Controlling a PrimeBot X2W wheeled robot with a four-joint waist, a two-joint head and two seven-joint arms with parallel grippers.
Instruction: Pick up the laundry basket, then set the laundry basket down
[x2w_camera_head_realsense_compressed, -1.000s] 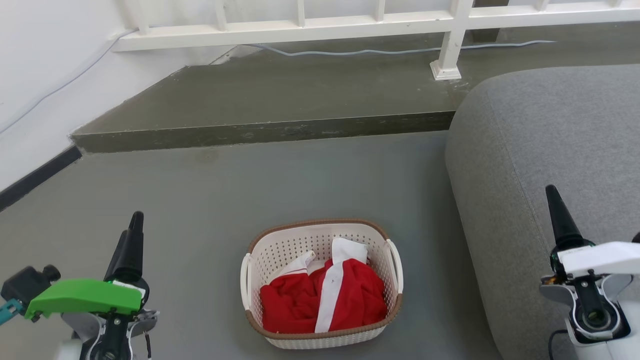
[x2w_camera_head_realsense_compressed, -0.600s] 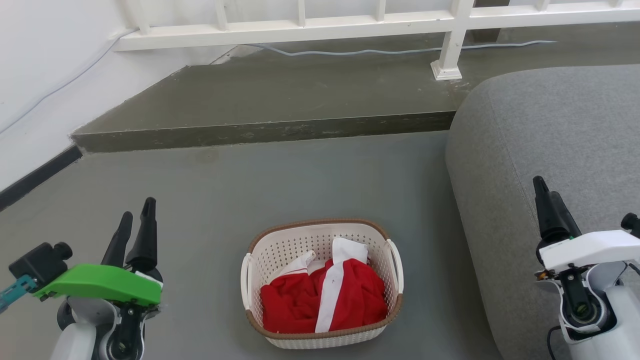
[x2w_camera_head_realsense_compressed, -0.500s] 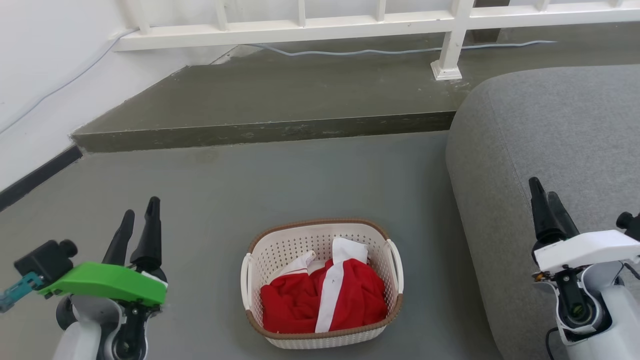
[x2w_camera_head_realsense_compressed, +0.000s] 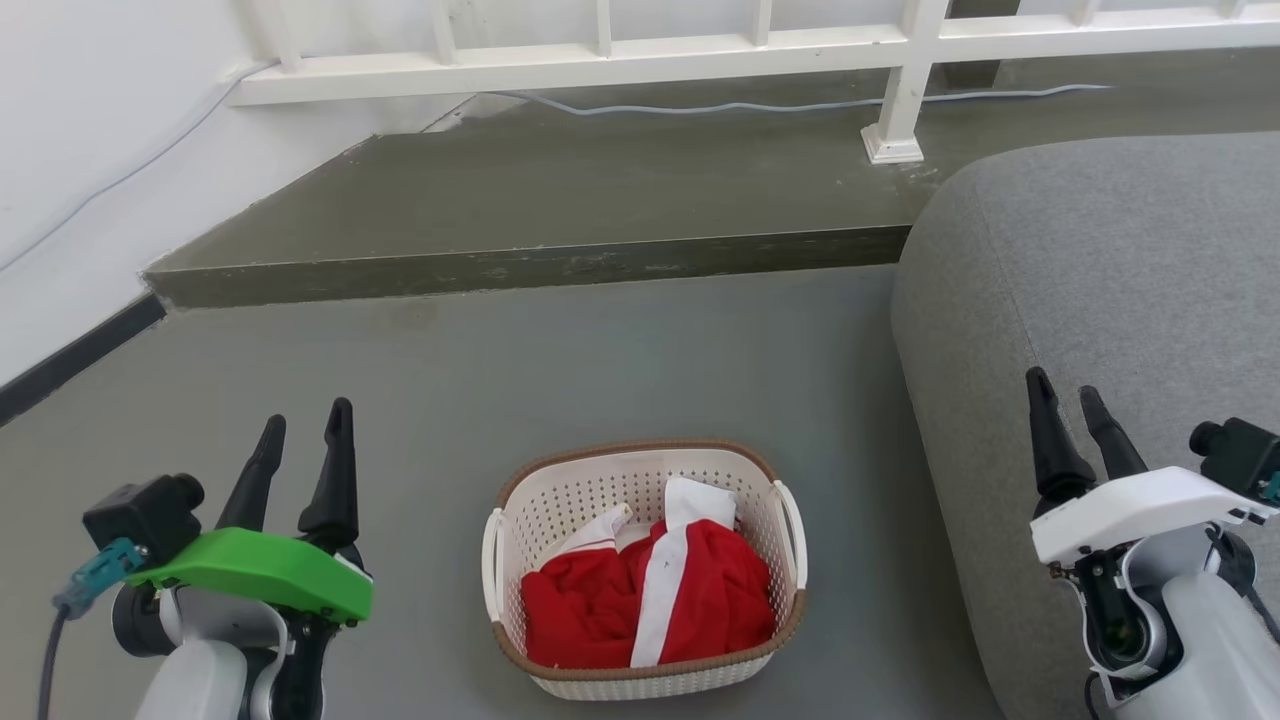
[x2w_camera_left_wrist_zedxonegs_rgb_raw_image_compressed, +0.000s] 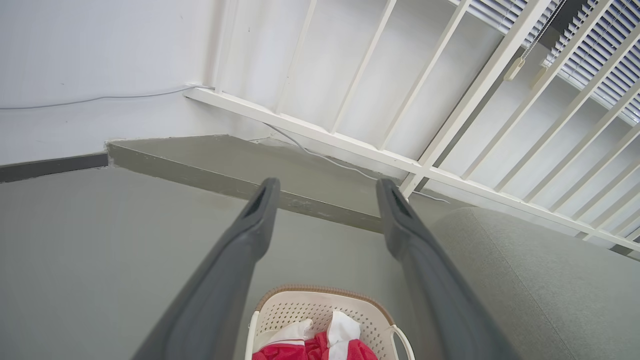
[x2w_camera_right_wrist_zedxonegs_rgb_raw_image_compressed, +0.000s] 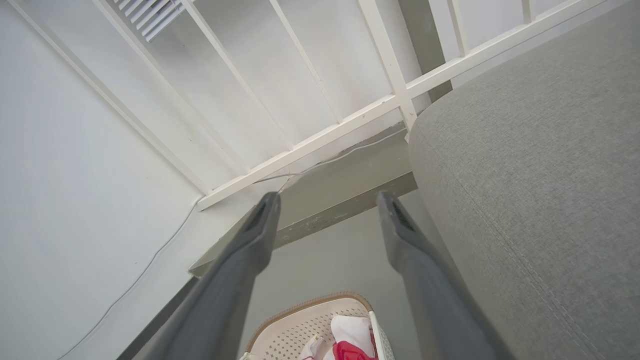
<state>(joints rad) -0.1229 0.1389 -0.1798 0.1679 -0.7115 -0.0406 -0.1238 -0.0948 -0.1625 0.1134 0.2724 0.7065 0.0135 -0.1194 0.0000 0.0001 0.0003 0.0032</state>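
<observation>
Head view, place: the small oval cream-white perforated plastic laundry basket (x2w_camera_head_realsense_compressed: 580, 495) with a brown rim stands on the grey floor (x2w_camera_head_realsense_compressed: 600, 350), near the grey fabric sofa (x2w_camera_head_realsense_compressed: 1100, 250) and well short of the raised step (x2w_camera_head_realsense_compressed: 520, 268).
Head view, claws: the left claw (x2w_camera_head_realsense_compressed: 306, 418) and right claw (x2w_camera_head_realsense_compressed: 1062, 385) are both parted and empty. They flank the basket without touching it.
Head view, handling: probably light and stiff with slightly springy walls. It is best taken by its white side loop handles (x2w_camera_head_realsense_compressed: 490, 560), one per claw.
Head view, count: one basket, two handles, one red-and-white garment (x2w_camera_head_realsense_compressed: 650, 600) inside, two claws.
Left wrist view: the left claw (x2w_camera_left_wrist_zedxonegs_rgb_raw_image_compressed: 327, 182) has its fingers spread with nothing between them. The basket (x2w_camera_left_wrist_zedxonegs_rgb_raw_image_compressed: 300, 312) lies low between them.
Right wrist view: the right claw (x2w_camera_right_wrist_zedxonegs_rgb_raw_image_compressed: 327, 196) is equally spread and empty. The basket (x2w_camera_right_wrist_zedxonegs_rgb_raw_image_compressed: 305, 315) sits on the floor beside the sofa.
</observation>
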